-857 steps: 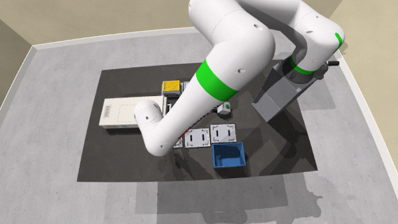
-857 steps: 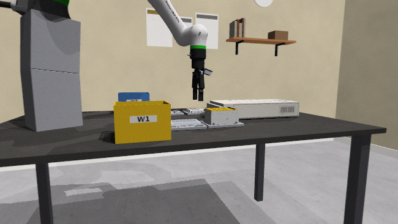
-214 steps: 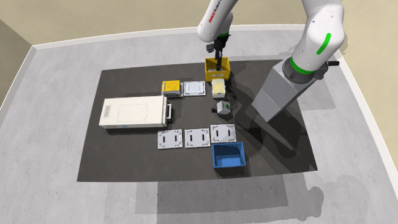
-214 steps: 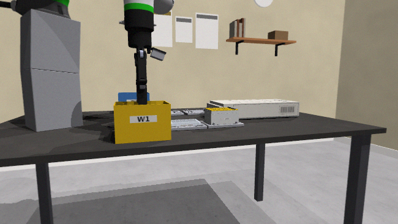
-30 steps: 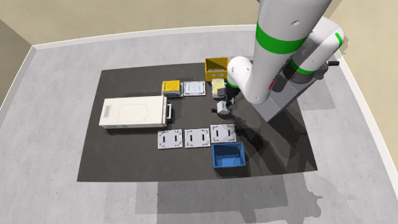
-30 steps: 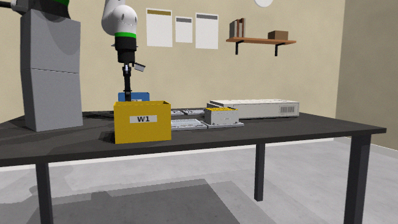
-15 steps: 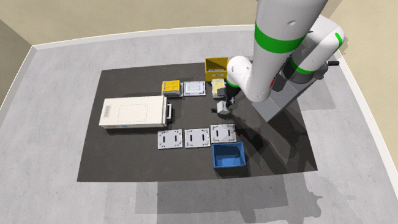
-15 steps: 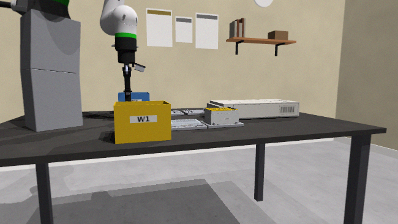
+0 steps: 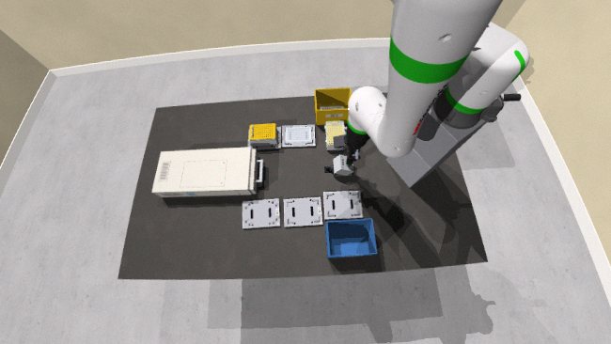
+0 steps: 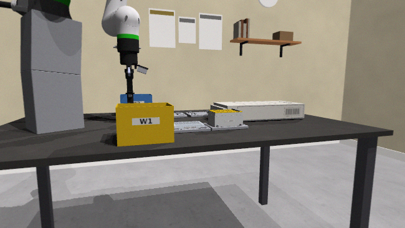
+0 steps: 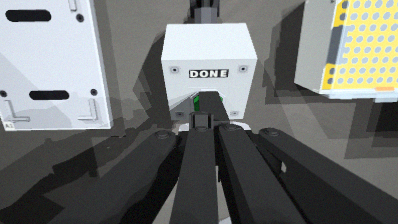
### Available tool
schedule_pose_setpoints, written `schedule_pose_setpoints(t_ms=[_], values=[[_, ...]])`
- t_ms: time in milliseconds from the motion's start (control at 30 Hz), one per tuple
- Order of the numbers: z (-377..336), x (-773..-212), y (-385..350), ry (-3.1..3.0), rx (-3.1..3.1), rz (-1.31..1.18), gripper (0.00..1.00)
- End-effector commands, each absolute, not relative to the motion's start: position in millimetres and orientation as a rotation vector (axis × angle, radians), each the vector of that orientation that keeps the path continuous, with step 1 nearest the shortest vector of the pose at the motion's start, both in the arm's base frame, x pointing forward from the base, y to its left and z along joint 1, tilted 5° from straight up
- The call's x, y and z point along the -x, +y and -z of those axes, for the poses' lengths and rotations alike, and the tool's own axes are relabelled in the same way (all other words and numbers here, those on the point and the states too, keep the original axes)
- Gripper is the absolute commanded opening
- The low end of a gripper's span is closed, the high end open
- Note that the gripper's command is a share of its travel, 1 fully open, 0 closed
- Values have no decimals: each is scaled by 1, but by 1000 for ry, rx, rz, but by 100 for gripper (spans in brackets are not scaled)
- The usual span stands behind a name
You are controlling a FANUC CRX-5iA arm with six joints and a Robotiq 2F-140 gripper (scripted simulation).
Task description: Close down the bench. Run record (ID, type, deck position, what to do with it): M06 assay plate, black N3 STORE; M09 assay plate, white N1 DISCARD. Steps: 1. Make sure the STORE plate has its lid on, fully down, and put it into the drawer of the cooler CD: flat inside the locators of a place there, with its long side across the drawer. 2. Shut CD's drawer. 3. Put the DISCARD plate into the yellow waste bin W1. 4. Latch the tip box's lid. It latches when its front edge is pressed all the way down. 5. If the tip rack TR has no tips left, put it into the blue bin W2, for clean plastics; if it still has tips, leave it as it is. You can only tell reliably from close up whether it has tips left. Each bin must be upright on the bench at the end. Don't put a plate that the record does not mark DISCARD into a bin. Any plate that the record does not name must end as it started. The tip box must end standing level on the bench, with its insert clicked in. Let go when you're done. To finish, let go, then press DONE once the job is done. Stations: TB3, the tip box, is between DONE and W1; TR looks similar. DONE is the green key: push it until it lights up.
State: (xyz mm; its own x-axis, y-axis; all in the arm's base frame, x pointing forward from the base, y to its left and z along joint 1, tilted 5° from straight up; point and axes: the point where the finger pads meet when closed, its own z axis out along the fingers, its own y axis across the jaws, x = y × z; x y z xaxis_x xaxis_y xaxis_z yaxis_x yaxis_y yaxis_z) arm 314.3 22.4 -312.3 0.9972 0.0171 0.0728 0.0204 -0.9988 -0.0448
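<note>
Fingers together, tips down on the green key.

The gripper (image 11: pixel 201 118) holds nothing — its fingers are closed tight and their tips cover most of the green key (image 11: pixel 196 102) at the near edge of the DONE box (image 11: pixel 209 50). Open dark table (image 11: pixel 134 55) runs on both sides of the box: a white deck plate (image 11: pixel 50 65) lies off one side, the yellow-topped tip box (image 11: pixel 350 45) off the other, neither touching it. The yellow bin W1 (image 10: pixel 144 123) stands upright near the table's front edge.
</note>
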Motion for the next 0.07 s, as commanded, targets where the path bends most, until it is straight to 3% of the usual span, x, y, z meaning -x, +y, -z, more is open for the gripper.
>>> schedule_pose_setpoints(t_ms=[0,33], values=[[313,-315,22,-29,3094,113,10],[313,-315,22,-29,3094,113,10]])
